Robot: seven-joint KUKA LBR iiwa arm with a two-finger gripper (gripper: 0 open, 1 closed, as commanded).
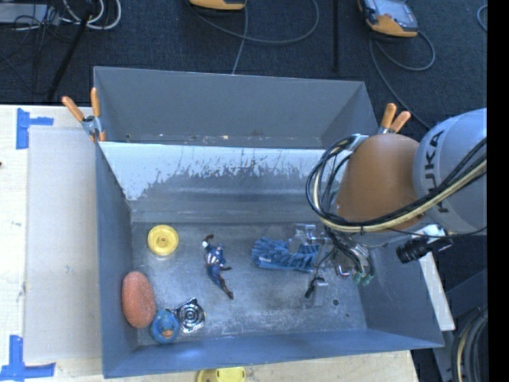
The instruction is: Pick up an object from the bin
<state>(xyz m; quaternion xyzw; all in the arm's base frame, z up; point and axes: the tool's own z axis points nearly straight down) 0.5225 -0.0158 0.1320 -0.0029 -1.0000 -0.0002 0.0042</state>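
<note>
Progress: early, nothing picked. All the loose things lie on the floor of the bin [238,193], and nothing is seen in the claw [316,278].

The claw is low in the right part of the bin, near the floor. It is just beside the right end of a blue ridged piece [278,255] and may be touching it, contact unclear. That piece lies flat, right of centre, and is the nearest candidate by position. Claw state: can't tell whether it is released or clenched, since wrist hardware and cables cover it.

Other things, all well apart from the claw:
- small blue-and-dark figure [216,266], centre of the floor, left of the blue piece
- yellow round cap [162,239], left side
- reddish oval lump [137,298], near-left
- blue ball [165,325], near-left corner, touching or just beside a shiny metal piece [191,315]

Left to do, as a judgement: settle on a thing, close on it, lift clear of the bin. So the whole grasp and the lift remain.

Arm pose: it comes in from the right over the bin's right wall. The orange cover [374,177] sits above the far-right part of the floor with black cables [322,185] looped round it. The wrist tips down and leftward, so the claw ends below and left of the cover.
</note>
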